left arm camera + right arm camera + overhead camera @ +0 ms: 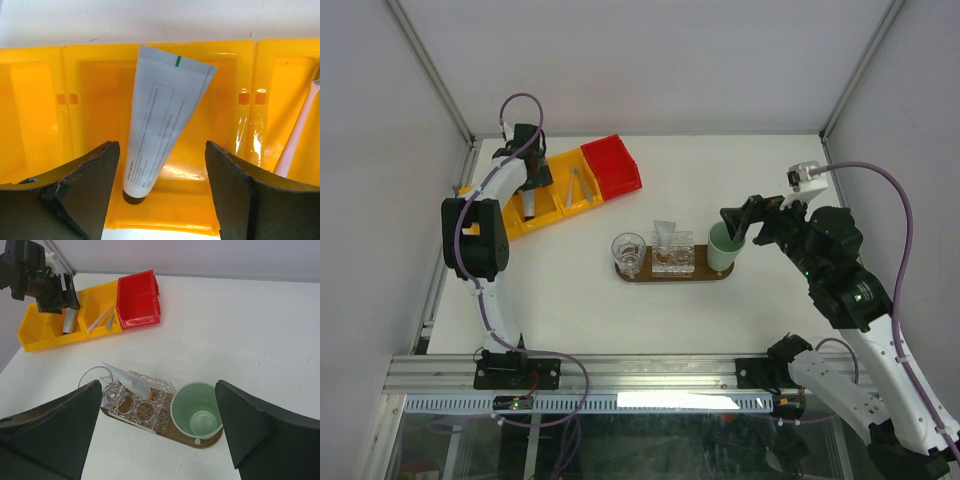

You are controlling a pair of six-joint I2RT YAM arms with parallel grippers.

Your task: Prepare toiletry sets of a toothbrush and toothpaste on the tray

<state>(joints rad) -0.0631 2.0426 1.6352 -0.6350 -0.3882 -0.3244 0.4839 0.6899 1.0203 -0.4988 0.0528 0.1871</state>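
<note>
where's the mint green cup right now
In the top view, the mint-green cup stands on the right end of the tray, beside the clear holder.

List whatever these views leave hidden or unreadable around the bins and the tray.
Left wrist: toothbrush head cut off by the right edge, lower end behind a left end effector finger.
Left wrist: print on the toothpaste tube too small to read.
Top external: items in the clear holder too small to identify.
Right wrist: tray mostly covered by the holder and mint-green cup.
</note>
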